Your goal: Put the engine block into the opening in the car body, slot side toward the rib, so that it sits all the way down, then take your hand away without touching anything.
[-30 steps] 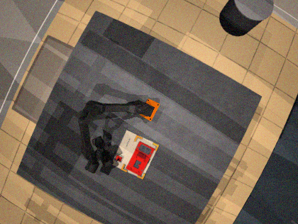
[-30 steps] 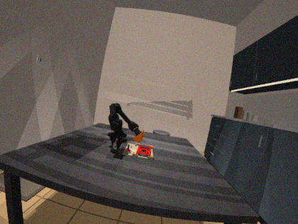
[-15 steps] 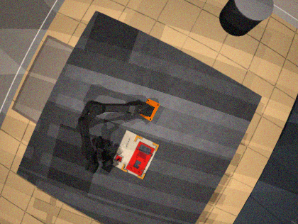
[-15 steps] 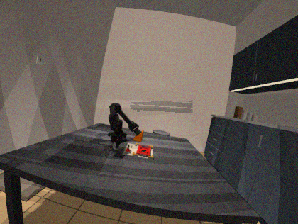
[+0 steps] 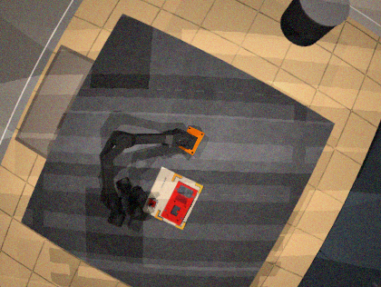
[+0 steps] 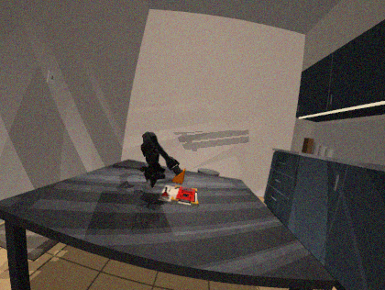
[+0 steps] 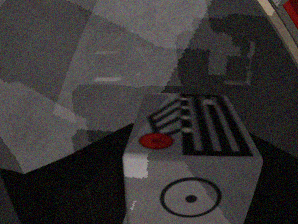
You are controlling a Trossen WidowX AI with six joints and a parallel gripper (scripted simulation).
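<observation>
We had the end effector (image 5: 185, 140) closed on the block (image 7: 189, 176), fingers stopped partway by its sides, so we counted it as gripped. In the wrist view the block filled the lower middle of the frame: a pale box with a ring mark on the face toward the camera, and a red cap and dark ribbing on top. The fingers themselves were lost in dark blur on either side.

From above, the dark gripper (image 5: 191, 139) at the arm's tip hid the block, so we could not read there whether it rested on the worktop (image 5: 254, 182) or hung just off it. The exterior view suggested it sat low.

What mattered for the coming move was direction. The car body (image 5: 174, 198), red with orange corners, lay near the end effector but apart from it, toward the bottom of the top view and closer to the arm's base. Its long axis ran tilted, roughly top-right to bottom-left. We judged the block needed carrying back toward the base and turning to match that axis. The rib and slot were too small to make out, so we could not settle which way round it faced.
</observation>
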